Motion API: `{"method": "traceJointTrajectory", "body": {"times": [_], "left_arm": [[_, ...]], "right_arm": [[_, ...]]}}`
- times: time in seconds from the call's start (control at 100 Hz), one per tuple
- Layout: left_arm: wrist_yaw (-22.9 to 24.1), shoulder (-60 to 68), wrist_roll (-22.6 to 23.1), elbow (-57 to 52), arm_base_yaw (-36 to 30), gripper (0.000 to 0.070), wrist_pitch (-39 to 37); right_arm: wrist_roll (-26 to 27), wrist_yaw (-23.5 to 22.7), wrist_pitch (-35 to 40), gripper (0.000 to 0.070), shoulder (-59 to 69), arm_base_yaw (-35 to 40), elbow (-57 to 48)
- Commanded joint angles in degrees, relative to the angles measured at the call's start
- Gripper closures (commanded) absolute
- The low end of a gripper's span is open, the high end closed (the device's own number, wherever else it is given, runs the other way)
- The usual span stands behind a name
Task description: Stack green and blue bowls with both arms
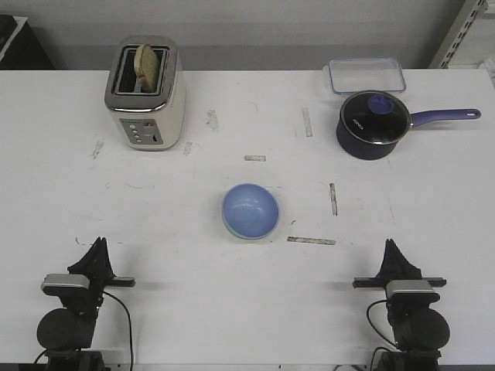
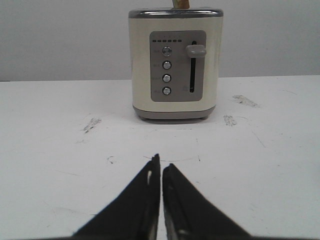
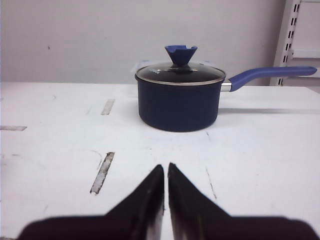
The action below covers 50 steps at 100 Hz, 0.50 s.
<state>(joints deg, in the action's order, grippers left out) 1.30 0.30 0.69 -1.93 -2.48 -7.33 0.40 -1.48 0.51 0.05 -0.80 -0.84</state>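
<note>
A white table (image 1: 232,309) is seen filling the front view, marked with scuffs and several short strips of worn tape (image 1: 312,240). At the far left a cream 2-slot toaster (image 1: 145,94) is stood, with 1 slice of toast (image 1: 146,65) raised out of a slot; its lever and 4 round buttons are faced toward the left arm, as shown in the left wrist view. At the far right a dark blue saucepan (image 1: 373,126) is placed, closed by a glass lid with a blue knob (image 1: 380,103), its long handle pointed right. Just behind it a clear rectangular container (image 1: 366,76) is set at the table's back edge.

Near the table's centre the blue bowl (image 1: 250,210) is found, upright and open side up. A pale green rim is glimpsed along its lower edge, so the green bowl (image 1: 246,236) appears to be nested under it; only that sliver is visible. The stack is well apart from both arms.

The left gripper (image 1: 98,243) is parked at the near left edge, aimed at the toaster, tips pressed together with nothing between them. The right gripper (image 1: 390,244) is parked at the near right edge, aimed at the saucepan, its tips likewise brought together on nothing.
</note>
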Motion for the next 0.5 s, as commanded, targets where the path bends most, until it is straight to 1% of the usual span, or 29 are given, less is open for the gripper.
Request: {"method": "traceJointTrajectory", "body": {"times": [0.0, 0.49], "left_arm": [[0.0, -0.1, -0.1, 1.2, 0.0, 0.0699, -0.9], [0.0, -0.1, -0.1, 1.2, 0.0, 0.0699, -0.9]], "right_arm": [[0.2, 0.0, -1.4, 0.0698, 0.0, -0.1, 0.1], [0.2, 0.0, -2.2, 0.0698, 0.0, -0.1, 0.1]]}}
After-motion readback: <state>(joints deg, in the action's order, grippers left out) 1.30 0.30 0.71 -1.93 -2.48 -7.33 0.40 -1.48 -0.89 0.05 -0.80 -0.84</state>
